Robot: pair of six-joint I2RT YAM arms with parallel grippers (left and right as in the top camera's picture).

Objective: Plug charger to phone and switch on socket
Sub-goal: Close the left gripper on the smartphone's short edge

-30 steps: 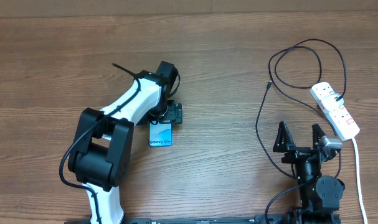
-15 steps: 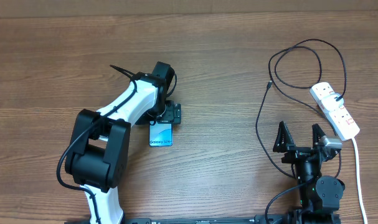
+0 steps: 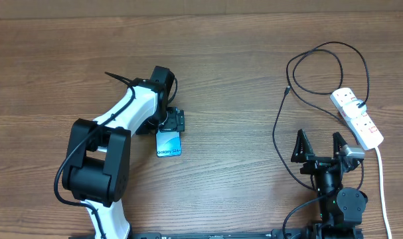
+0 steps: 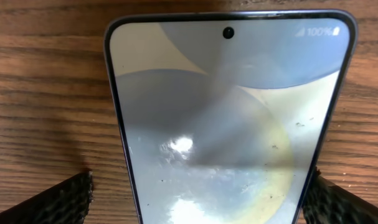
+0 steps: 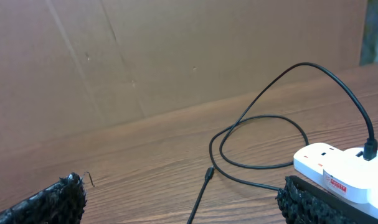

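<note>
- Two fingers of the left gripper were spread astride the phone.
- Right gripper was held wide open, well right of the phone.

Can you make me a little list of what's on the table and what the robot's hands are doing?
phone: screen up on the table
left gripper: open, around the phone
right gripper: open, holding nothing
cable: looped, one end in the power strip, tip loose
</note>
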